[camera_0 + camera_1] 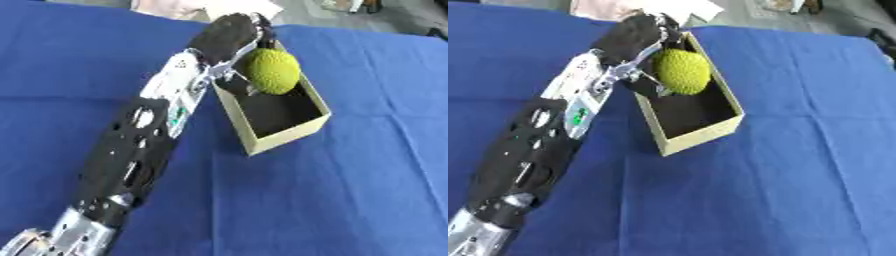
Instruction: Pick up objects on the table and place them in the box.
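Observation:
A bumpy yellow-green ball (pixel 271 71) hangs over the far end of the cream cardboard box (pixel 289 137), whose inside is dark. My left hand (pixel 226 36) reaches in from the lower left and sits over the box's far left corner, its fingers curled round the ball's top and left side. The ball covers part of the box's far wall. My right hand shows in neither view.
A blue cloth (pixel 350 190) covers the table. White paper or packaging (pixel 188 7) lies past the table's far edge behind the box. My left forearm (pixel 131 150) crosses the left half of the cloth.

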Tool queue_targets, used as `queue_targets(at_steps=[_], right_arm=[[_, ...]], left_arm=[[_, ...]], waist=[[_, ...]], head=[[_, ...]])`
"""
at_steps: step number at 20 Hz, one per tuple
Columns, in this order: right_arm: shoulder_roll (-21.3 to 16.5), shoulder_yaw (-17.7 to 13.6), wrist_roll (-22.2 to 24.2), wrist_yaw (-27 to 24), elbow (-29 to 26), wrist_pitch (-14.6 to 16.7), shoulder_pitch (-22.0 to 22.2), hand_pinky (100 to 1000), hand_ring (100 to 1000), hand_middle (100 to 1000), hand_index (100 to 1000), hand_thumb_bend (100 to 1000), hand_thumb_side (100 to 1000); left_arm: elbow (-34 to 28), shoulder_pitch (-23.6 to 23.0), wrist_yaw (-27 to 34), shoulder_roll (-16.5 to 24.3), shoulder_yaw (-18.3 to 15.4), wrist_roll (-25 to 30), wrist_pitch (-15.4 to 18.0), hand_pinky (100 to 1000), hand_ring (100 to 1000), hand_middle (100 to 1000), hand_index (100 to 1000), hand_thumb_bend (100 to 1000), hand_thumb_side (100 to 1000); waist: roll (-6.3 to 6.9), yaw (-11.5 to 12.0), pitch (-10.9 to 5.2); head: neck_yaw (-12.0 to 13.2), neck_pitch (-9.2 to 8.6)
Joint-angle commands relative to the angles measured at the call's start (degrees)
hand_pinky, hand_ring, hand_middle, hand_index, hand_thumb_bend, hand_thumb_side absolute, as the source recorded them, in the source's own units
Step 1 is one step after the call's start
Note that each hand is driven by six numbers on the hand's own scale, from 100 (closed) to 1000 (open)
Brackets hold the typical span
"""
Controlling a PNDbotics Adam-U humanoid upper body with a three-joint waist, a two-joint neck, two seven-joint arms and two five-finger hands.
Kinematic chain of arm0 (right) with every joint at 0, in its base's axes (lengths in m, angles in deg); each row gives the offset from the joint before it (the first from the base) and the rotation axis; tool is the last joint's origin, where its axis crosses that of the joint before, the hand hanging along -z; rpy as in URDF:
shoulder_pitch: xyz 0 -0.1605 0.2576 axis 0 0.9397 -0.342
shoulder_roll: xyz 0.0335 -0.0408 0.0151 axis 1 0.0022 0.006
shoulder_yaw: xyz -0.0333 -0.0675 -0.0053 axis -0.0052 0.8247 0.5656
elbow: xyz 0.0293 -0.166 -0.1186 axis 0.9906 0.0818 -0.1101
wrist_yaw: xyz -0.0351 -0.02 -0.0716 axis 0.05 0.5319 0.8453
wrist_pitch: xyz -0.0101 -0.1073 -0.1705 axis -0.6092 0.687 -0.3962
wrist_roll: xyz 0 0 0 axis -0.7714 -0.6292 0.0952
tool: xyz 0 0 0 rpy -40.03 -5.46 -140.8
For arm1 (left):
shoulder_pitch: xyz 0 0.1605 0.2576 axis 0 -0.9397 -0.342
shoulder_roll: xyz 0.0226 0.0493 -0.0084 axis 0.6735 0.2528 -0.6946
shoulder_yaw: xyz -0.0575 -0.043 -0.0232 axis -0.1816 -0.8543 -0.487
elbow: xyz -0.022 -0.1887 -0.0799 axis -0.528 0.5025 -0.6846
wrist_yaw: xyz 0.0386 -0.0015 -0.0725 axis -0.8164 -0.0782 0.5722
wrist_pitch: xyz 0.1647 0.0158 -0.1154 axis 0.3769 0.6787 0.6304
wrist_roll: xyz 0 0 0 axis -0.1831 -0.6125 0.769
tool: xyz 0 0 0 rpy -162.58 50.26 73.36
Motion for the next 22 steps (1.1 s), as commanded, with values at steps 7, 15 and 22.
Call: queue_targets(at_steps=[7,15,22], right_arm=[[-1.04,-0.44,0.13,-0.43,-0.90,0.04,-0.28,826,835,664,817,100,589],[-1.08,-0.60,0.00,-0.42,-0.90,0.08,-0.07,826,835,665,817,100,589],[-2.57,-1.52,-1.17,0.46,-0.90,0.61,0.69,824,833,668,816,100,587]], left_arm=[[0.21,0.84,-8.61,-0.26,-0.93,-0.55,-4.55,934,985,893,920,814,100],[-2.72,0.02,-13.58,-2.18,-2.57,-6.83,-5.61,879,925,829,866,707,100],[-12.65,1.16,-7.64,-2.69,-6.06,-13.27,-4.58,750,796,711,754,154,100]], waist=[[0.01,-0.02,-1.47],[-0.05,0.32,-1.84],[0.45,2.16,-2.94]], head=[[-0.24,-0.68],[-0.45,-0.52],[-2.37,1.31]])
